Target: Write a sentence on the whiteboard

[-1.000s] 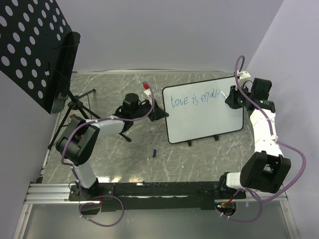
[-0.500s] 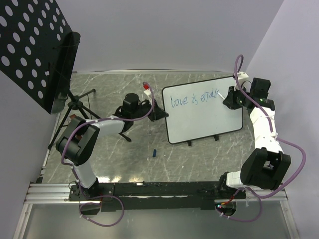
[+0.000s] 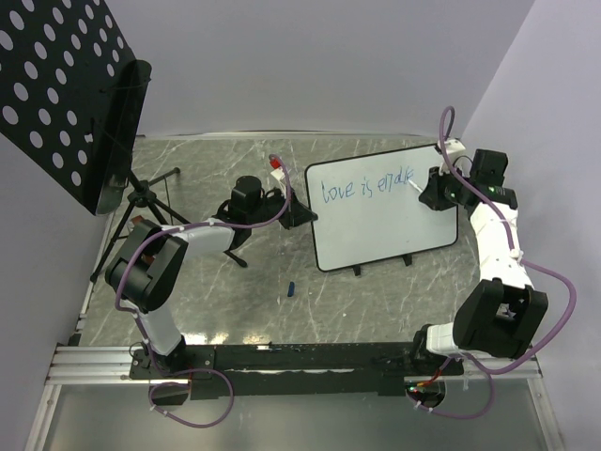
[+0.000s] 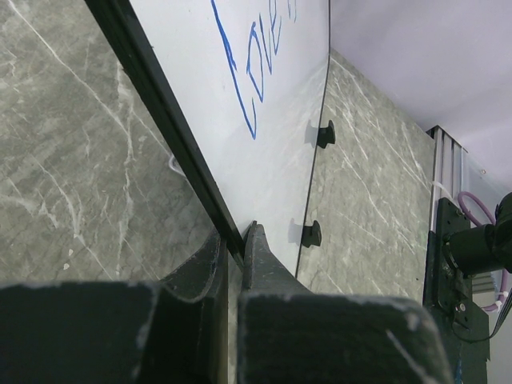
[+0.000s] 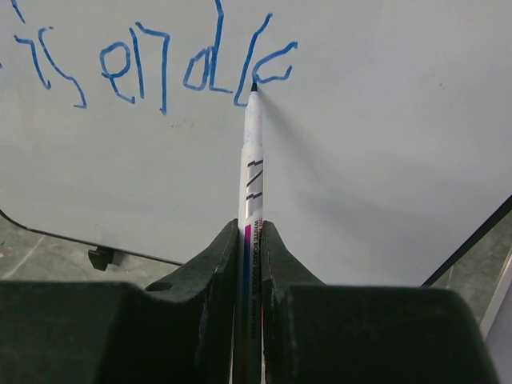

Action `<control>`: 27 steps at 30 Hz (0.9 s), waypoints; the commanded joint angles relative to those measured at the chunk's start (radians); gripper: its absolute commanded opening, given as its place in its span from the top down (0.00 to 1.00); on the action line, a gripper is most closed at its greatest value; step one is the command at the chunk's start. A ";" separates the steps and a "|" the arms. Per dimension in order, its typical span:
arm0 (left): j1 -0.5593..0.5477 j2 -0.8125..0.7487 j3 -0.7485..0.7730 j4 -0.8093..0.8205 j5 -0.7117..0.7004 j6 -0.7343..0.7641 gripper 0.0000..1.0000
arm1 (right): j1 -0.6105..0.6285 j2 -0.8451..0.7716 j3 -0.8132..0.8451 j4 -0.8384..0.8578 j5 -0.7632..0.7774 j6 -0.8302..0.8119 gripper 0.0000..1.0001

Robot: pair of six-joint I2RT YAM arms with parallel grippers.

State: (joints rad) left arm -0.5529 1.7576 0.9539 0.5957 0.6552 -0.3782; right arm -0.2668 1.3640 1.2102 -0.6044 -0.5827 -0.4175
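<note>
While the overhead view gives the full layout, it does not resolve either set of jaws. It shows the whiteboard (image 3: 385, 221) on the far right part of the bench (image 3: 376, 301), with my left gripper (image 3: 302, 215) at the board's left rim and my right gripper (image 3: 428, 186) over its far right area.

The left wrist view alone shows my left jaws brought together on the board's thin black rim, one on each side of it, clamped. It also shows two small black feet (image 4: 324, 134) on the board's near long edge at close range.

The right wrist view alone shows my right jaws closed on a white marker (image 5: 253, 160). The marker runs straight out between them, and its tip touches the board surface.

Only the overhead view shows the small blue object (image 3: 291, 288) lying near the middle of the bench, and the black perforated panel (image 3: 66, 94) above the far left corner.

The sentence (image 3: 368, 185) is one line of thin blue strokes along the board's far edge, reading roughly "love is endle". Its first word lies nearest my left gripper, just beyond the clamped rim. Its last letter lies at the marker tip, directly ahead of my right gripper, and the other letters run to the left of the tip.
</note>
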 commanded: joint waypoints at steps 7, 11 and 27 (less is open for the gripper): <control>-0.013 -0.004 -0.004 -0.045 -0.019 0.163 0.99 | -0.026 -0.020 -0.008 -0.006 0.040 -0.015 1.00; -0.013 -0.001 -0.004 -0.045 -0.019 0.165 0.99 | -0.044 -0.023 0.005 0.008 0.046 -0.001 1.00; -0.013 -0.003 -0.004 -0.047 -0.017 0.165 0.99 | -0.066 -0.054 0.029 0.094 0.014 0.063 1.00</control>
State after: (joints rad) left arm -0.5533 1.7576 0.9539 0.5968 0.6537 -0.3779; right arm -0.3252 1.3258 1.2041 -0.5690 -0.5884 -0.3782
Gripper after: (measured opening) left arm 0.054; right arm 0.186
